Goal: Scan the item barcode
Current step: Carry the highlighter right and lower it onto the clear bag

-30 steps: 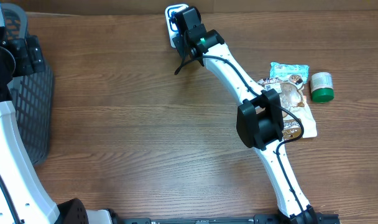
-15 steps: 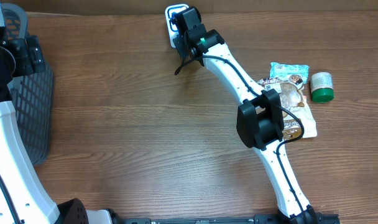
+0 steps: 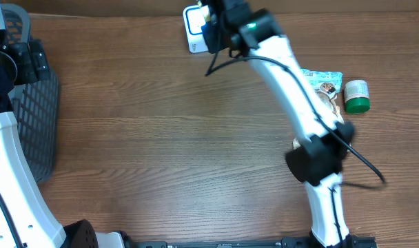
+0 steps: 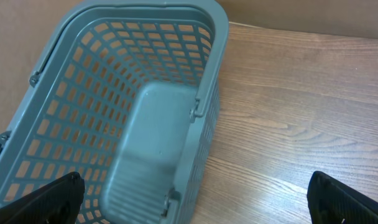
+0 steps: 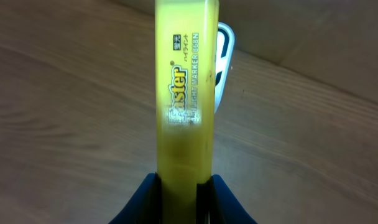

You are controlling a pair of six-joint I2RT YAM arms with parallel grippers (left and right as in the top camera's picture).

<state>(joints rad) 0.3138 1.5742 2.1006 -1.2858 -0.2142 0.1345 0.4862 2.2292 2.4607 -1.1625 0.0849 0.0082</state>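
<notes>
Gleaming yellow marker (image 5: 183,93) — black lettering, scuffed — in right claw (image 5: 184,190).

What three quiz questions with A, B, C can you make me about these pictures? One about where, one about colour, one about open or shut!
1. Where is the basket?
A. At the left edge of the table
B. In the middle
C. At the right edge

2. What colour is the marker in the right claw?
A. Red
B. Yellow
C. Green

3. How is the left claw?
A. Shut on the marker
B. Shut on nothing
C. Wide open

Answers:
1. A, the overhead view shows the basket at the left edge.
2. B, the right wrist view shows a yellow barrel between the fingers.
3. C, the left wrist view shows its fingertips far apart over the basket.
</notes>
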